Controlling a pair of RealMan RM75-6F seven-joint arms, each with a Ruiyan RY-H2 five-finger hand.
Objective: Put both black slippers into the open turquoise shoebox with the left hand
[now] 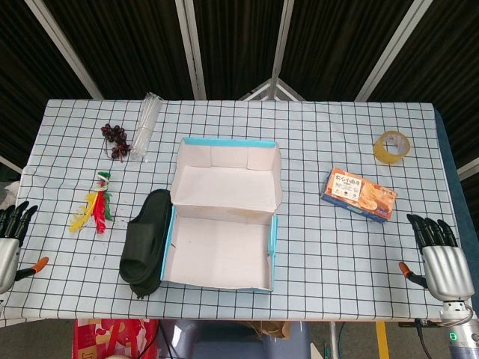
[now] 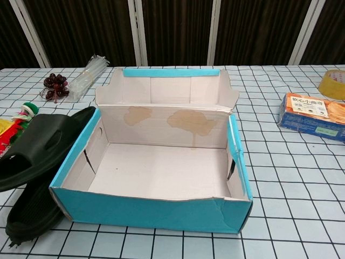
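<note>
Head view shows your left hand (image 1: 13, 232) and right hand (image 1: 440, 254) spread, holding nothing, at the table edges; both black slippers (image 1: 146, 243) lie stacked against the empty turquoise shoebox's (image 1: 271, 262) left wall.

— Is there any writing to read?
— Only on the orange snack box (image 2: 315, 116), to the right of the turquoise shoebox (image 2: 156, 213). It has dark Chinese characters, but too small for me to read.
</note>
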